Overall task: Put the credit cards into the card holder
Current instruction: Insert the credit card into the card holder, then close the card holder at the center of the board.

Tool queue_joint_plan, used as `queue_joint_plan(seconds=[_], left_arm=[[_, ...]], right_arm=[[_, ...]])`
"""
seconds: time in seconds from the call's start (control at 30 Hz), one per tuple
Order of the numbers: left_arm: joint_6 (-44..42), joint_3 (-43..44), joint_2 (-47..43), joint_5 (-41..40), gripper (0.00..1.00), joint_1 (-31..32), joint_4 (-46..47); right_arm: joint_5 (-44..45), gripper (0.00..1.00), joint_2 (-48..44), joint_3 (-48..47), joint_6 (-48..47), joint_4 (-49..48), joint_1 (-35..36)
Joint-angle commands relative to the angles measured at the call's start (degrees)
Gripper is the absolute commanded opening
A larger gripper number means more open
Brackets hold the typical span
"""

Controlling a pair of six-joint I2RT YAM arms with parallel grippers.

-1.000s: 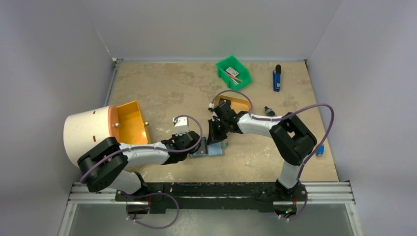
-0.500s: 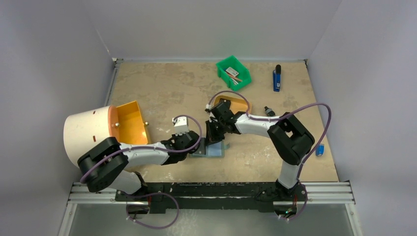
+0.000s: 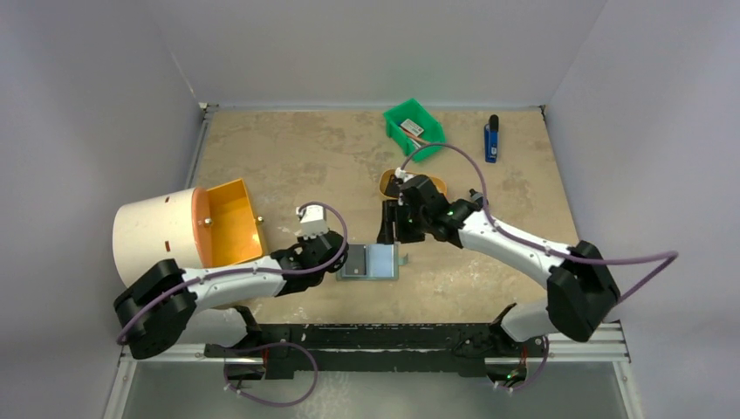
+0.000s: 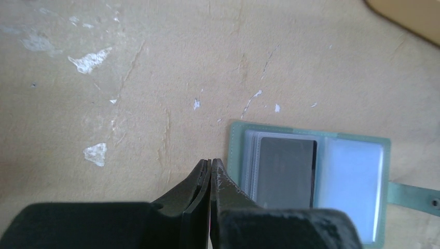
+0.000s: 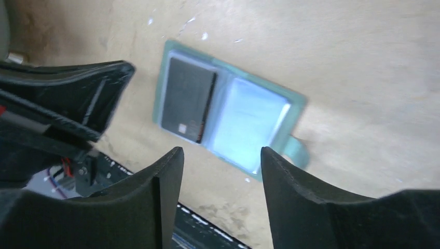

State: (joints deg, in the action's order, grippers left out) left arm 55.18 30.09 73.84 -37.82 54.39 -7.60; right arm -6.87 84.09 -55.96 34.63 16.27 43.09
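Observation:
The card holder (image 3: 373, 261) lies open and flat on the table near the front edge, its strap pointing right. One black credit card (image 4: 287, 171) sits inside its left clear pocket; the right pocket (image 4: 348, 181) shows only pale blue. My left gripper (image 4: 211, 162) is shut with nothing in it, its tips just above the table just left of the card holder (image 4: 236, 150). My right gripper (image 5: 222, 153) hangs open and empty above the far side of the card holder (image 5: 244, 119), the credit card (image 5: 188, 98) visible below. Another black card shows in the tan tray.
A tan oval tray (image 3: 432, 185) lies partly behind the right gripper (image 3: 397, 227). Further back stand a green bin (image 3: 413, 128) and a blue tool (image 3: 491, 140). A white cylinder with an orange box (image 3: 229, 218) stands at the left.
My right gripper has opened and drawn back from the card holder toward the far side, its arm swinging out right. The card stays in the left pocket. The left gripper has risen slightly.

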Motion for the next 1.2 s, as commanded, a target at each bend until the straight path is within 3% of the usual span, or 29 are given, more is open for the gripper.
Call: queue_joint_plan(seconds=[0.0,0.23,0.37,0.7,0.9,1.17], left_arm=[[0.57,0.39,-5.11,-2.93,0.02,-0.16,-1.91],[-0.13,2.29,-7.95,-2.89,0.08,-0.16,-4.34],[-0.49,3.30,-8.49,-2.96,0.08,-0.16,-5.54],[-0.56,4.32,-10.63,-3.11,0.06,-0.16,-7.37],[-1.63,6.54,-10.97,-3.54,0.04,-0.09,-8.45],[-2.37,8.28,-11.62,-3.95,0.04,-0.14,-9.23]], right_arm=[[6.72,0.61,-3.54,4.08,-1.27,4.99,-3.52],[3.26,0.61,-0.67,7.64,-0.93,0.92,-5.61],[1.88,0.54,2.79,7.12,-1.01,-0.24,-5.88],[1.28,0.00,-0.51,8.28,-1.15,2.07,-6.00],[0.18,0.00,-8.80,8.22,-2.79,4.90,-5.97],[-4.34,0.00,-11.75,3.44,-4.81,5.59,-5.26]])
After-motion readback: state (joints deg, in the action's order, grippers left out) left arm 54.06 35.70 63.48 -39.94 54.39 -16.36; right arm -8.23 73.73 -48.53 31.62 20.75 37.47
